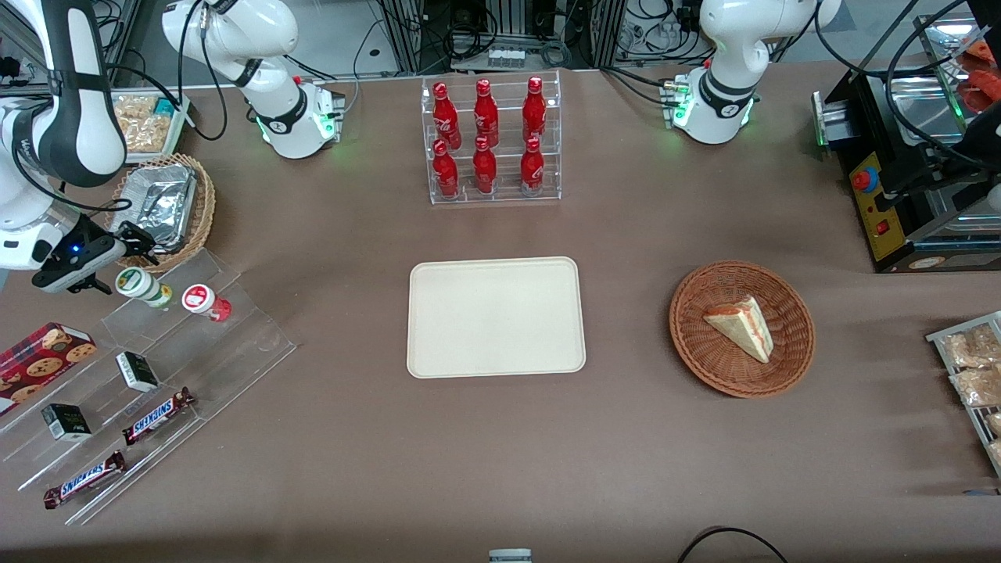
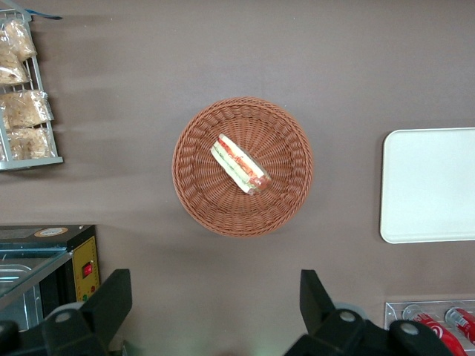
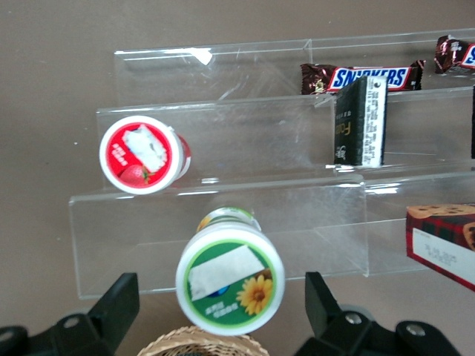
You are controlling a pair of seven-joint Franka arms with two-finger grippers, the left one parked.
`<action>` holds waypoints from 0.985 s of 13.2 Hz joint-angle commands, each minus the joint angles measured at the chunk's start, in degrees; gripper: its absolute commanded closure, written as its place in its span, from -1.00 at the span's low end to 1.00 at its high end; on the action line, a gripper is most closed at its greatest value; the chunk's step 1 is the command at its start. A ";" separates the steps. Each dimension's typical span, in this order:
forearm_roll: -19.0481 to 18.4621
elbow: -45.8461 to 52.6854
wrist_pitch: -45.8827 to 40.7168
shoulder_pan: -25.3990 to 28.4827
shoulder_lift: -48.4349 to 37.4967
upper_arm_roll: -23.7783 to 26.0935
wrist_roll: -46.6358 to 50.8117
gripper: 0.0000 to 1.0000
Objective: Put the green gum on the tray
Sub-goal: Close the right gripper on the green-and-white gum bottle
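Note:
The green gum (image 1: 143, 285) (image 3: 230, 278) is a small bottle with a white-and-green lid showing a sunflower. It stands on the top step of a clear acrylic stand (image 1: 195, 344), toward the working arm's end of the table. My gripper (image 1: 121, 262) (image 3: 221, 293) hovers over it, open. The black fingers (image 3: 119, 300) flank the lid with a gap on each side and touch nothing. The cream tray (image 1: 496, 317) lies flat at the table's middle with nothing on it.
A red-lidded bottle (image 1: 199, 299) (image 3: 141, 154) stands beside the green gum. Lower steps hold Snickers bars (image 1: 156, 416) and small black boxes (image 1: 137, 371); a cookie box (image 1: 43, 356) is on the top step. A wicker basket with foil (image 1: 160, 207) lies close by. A cola rack (image 1: 491, 141) and a sandwich basket (image 1: 741, 328) stand elsewhere.

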 commanded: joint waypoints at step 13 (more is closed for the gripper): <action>-0.80 5.68 -4.76 0.49 2.19 0.74 0.37 1.00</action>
